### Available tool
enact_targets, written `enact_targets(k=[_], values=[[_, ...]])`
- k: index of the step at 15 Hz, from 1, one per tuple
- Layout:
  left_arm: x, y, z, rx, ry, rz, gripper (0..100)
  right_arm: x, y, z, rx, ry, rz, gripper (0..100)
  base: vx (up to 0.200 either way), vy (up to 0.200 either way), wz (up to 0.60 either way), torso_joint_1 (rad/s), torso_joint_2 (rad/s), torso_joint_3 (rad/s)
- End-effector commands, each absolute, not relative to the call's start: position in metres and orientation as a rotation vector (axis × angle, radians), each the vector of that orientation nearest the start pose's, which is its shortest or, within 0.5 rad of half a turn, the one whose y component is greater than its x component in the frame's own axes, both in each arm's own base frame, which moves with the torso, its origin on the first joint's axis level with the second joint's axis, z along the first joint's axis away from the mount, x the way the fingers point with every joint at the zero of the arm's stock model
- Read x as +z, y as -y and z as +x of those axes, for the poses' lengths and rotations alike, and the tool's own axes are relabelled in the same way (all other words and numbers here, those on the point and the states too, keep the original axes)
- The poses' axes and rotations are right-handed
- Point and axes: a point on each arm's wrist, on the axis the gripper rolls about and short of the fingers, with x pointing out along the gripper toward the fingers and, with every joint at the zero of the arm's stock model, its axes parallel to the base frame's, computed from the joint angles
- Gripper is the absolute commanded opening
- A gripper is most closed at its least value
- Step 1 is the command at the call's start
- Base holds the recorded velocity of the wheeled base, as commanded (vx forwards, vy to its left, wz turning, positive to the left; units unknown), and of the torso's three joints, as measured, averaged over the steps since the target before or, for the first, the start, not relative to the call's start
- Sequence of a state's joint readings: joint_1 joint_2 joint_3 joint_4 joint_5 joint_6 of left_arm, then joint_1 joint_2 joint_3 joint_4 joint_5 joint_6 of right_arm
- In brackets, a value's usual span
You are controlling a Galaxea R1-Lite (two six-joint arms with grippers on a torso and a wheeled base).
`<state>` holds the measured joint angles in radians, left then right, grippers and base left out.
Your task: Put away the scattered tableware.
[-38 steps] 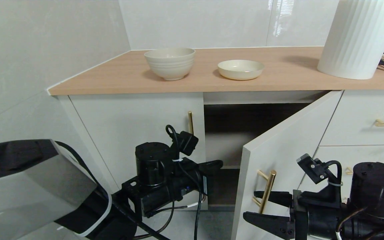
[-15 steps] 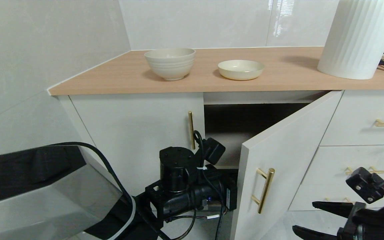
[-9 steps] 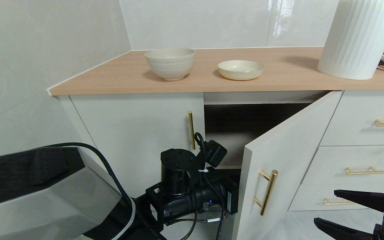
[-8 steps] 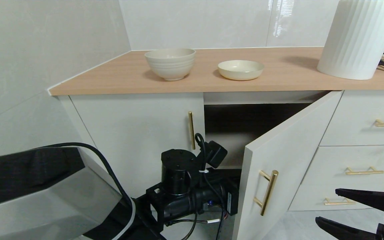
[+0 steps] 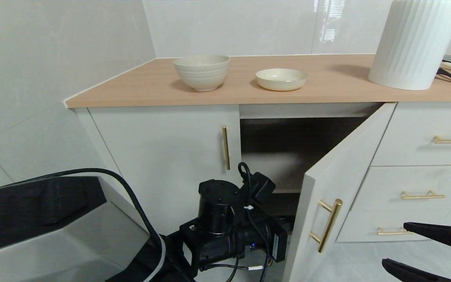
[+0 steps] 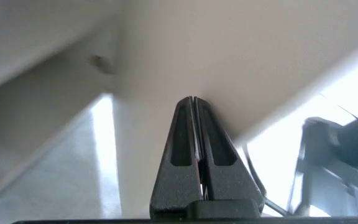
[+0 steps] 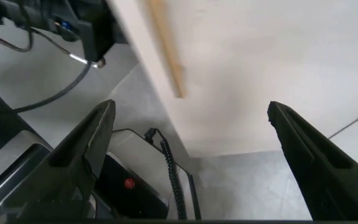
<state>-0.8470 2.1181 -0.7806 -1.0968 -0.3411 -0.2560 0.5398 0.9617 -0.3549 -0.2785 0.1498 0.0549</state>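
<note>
We're eyeing the bowl (image 5: pixel 201 71) and dish (image 5: pixel 281 78) sitting on the counter (image 5: pixel 131 92); likely light, glazed, breakable, so we're favouring a rim pinch; left gripper (image 6: pixel 192 102) is sitting clenched, right gripper (image 7: pixel 190 109) is gaping wide.

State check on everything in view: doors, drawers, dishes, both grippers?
right cabinet door: open, swung outward
left cabinet door: shut
drawers: shut
bowl: upright on the countertop
small dish: upright on the countertop
white ribbed container: upright
left gripper: shut, holding nothing
right gripper: open, holding nothing
</note>
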Motion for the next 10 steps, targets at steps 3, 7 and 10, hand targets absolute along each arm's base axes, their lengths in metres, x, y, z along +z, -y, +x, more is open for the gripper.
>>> enact_targets(k=[3,7,10], values=[[0.0729,0.2925,0.2385,-1.159,-0.418,-0.152,0,0.1755,-0.0595,0.092,0.687,-0.342,-0.01,100,0.0,0.0,0.0,0.0,0.0,0.0],[0.0768,0.2961,0.2393,-1.163,-0.422,-0.148,0,0.1764,-0.0591,0.0906,0.703,-0.335,-0.006,100,0.0,0.0,0.0,0.0,0.0,0.0],[0.0823,0.296,0.2383,-1.168,-0.434,-0.145,0,0.1837,-0.0568,0.084,0.765,-0.289,0.012,100,0.0,0.0,0.0,0.0,0.0,0.0]])
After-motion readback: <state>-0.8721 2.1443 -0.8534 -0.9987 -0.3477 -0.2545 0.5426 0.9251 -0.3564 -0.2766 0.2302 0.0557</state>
